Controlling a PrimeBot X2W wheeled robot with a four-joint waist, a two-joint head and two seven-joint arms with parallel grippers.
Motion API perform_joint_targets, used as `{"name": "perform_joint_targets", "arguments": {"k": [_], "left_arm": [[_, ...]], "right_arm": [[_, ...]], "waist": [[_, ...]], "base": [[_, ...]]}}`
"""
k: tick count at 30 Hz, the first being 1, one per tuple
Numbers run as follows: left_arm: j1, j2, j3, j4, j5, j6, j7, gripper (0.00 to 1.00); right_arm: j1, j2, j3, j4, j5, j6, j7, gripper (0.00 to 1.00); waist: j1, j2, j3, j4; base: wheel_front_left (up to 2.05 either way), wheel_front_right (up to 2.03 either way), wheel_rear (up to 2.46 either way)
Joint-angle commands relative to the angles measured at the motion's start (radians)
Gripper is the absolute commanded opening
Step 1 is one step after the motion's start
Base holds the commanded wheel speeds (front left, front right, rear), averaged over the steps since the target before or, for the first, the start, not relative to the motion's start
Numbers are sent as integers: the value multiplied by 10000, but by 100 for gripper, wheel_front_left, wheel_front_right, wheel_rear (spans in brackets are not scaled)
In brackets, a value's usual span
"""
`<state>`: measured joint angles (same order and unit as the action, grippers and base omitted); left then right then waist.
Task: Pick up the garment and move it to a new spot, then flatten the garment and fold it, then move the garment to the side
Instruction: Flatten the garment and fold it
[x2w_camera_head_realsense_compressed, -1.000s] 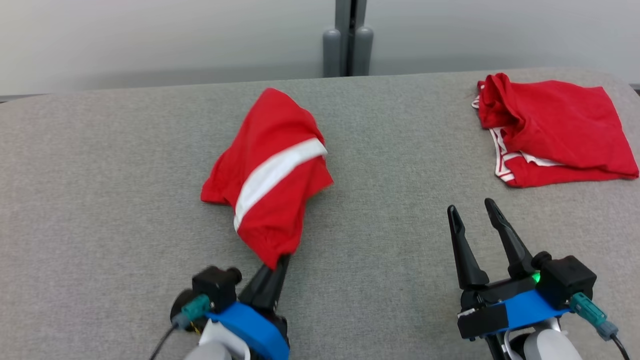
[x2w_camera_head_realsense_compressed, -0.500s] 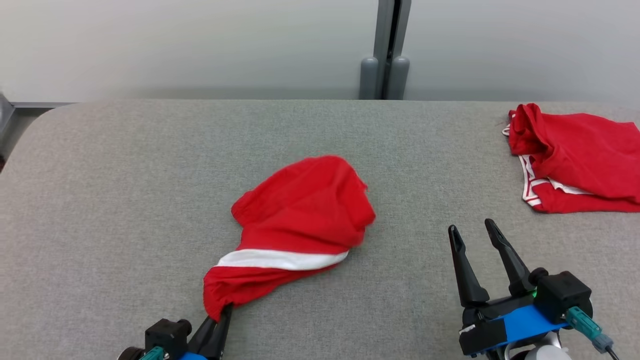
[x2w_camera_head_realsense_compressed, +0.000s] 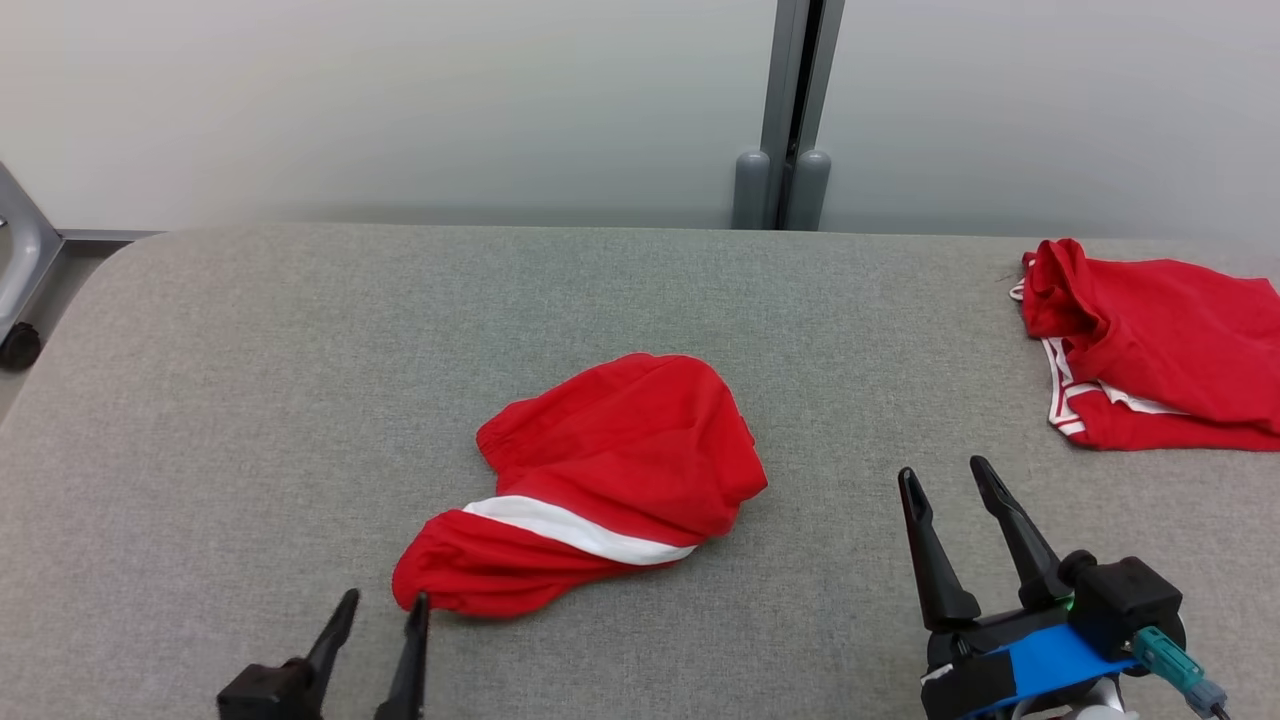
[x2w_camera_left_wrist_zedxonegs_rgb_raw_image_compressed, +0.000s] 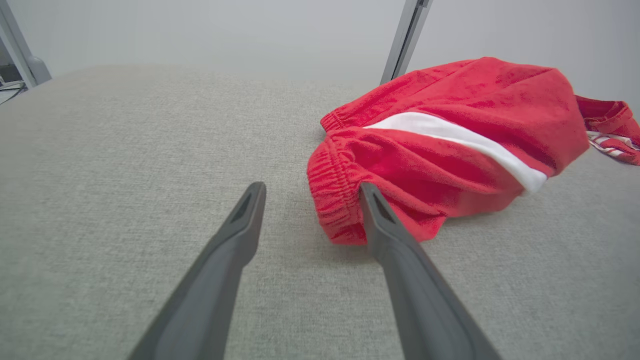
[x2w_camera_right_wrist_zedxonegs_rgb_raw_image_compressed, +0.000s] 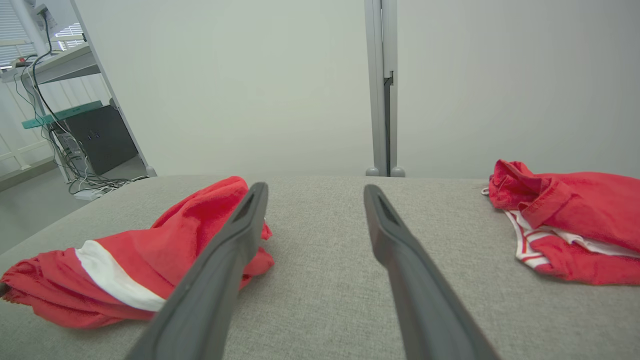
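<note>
Setting reads as a robotics lab or test room, not a home. Work surface is a broad padded table covered in grey woven fabric, rounded at its corner, standing just before plain pale partition panels joined by a grey metal post with two rounded feet. Right wrist view, far left: a metal-framed shelf with loose black cables trailing to a bare floor, a dark box-like cabinet beneath a teal-edged ledge. Head view, left edge: a grey metal frame leg on a dark castor. No domestic furnishing visible.
</note>
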<state>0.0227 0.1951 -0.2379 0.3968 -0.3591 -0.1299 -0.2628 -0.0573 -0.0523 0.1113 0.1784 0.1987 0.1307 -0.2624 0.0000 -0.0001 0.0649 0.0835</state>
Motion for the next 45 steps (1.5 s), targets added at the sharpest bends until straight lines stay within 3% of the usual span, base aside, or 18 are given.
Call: {"name": "perform_joint_targets", "arguments": {"k": [1,9,12,19,37,45], "left_arm": [[120,5,144,-55,56,-6,-24,100],[402,-304,1480,-734,637,-9,-24,100],[287,-475,1539,-1072,775,-10,-24,100],[-344,-375,751,-956,581,-10,-24,100],[-1573,68,-1186,2250,-680,-11,-24,100],[-1692,-41,-1924,2791,-1022,-12,-21,100]], "right_arm": [[93,-57,-45,-19,30,1,-30,100],[211,-73,-167,-82,-22,1,-30,100],[202,-78,-187,-87,-34,1,-30,100],[52,-67,-58,-22,-26,1,-30,100],[-125,-39,-94,42,-17,1,-30,100],[-132,-25,-158,29,-35,1,-30,100]], "waist": [[0,1,-14,4],[0,1,-83,45],[0,1,-77,45],[0,1,-9,-131],[0,1,462,-784],[0,1,543,-794]], "base": [[0,0,0],[0,0,0],[0,0,0],[0,0,0],[0,0,0],[0,0,0]]}}
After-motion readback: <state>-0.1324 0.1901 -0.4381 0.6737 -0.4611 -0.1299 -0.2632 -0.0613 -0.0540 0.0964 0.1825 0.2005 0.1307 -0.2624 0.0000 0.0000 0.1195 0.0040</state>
